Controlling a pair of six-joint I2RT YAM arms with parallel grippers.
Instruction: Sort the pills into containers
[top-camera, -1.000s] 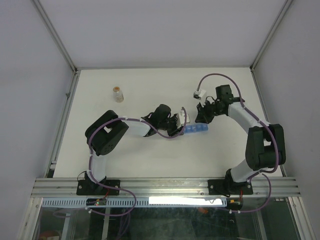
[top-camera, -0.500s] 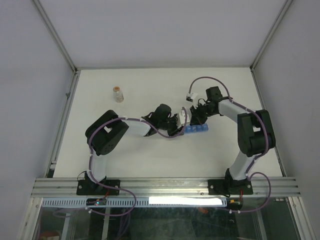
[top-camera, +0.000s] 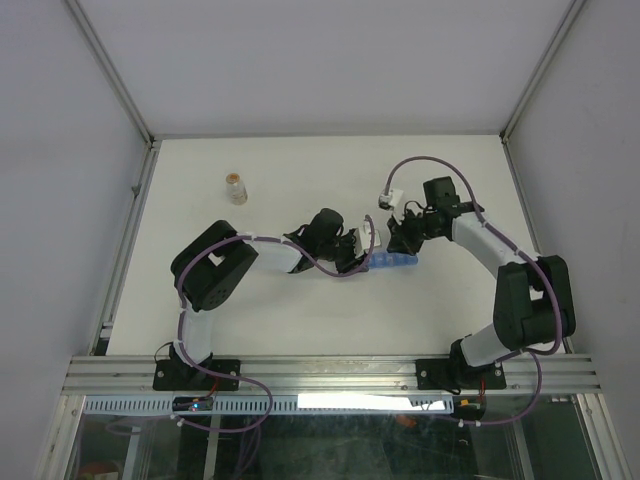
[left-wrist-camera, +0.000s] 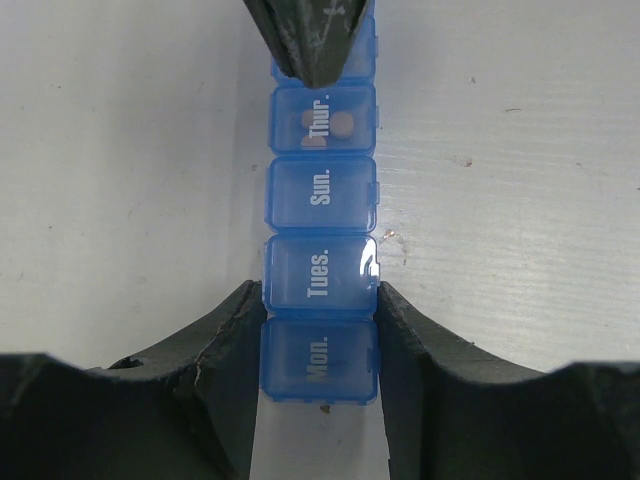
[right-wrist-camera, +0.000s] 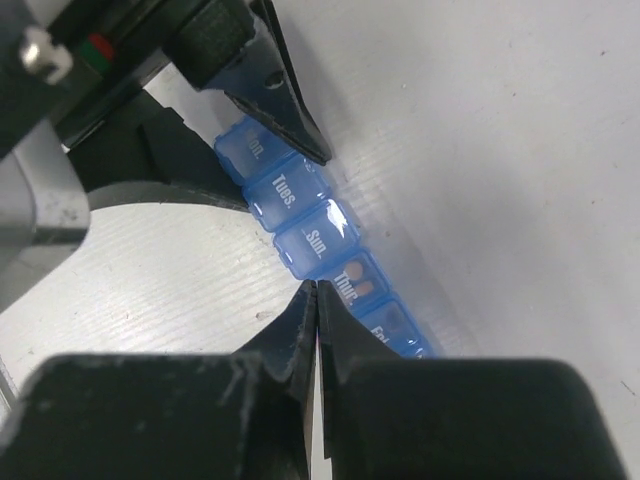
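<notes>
The blue pill organiser (top-camera: 394, 262) lies on the white table (top-camera: 300, 170), lids up, marked Mon., Tues., Sun., Thur. (left-wrist-camera: 320, 190). Two tan pills (left-wrist-camera: 330, 125) show through the Thur. lid, and also in the right wrist view (right-wrist-camera: 362, 288). My left gripper (left-wrist-camera: 318, 305) is shut on the organiser's Mon./Tues. end, one finger on each long side (top-camera: 366, 252). My right gripper (right-wrist-camera: 316, 290) is shut with nothing seen between its tips, which sit at the side edge of the Thur. compartment (top-camera: 399, 241). Its tip covers the far compartment in the left wrist view (left-wrist-camera: 312, 40).
A small clear bottle (top-camera: 236, 188) with tan contents stands at the back left of the table. Grey walls close the table on three sides. A metal rail (top-camera: 330, 375) runs along the near edge by the arm bases.
The right arm swung its elbow left, then back out to the right, while its gripper stayed at the organiser's far end. The left arm and the organiser have not visibly moved.
</notes>
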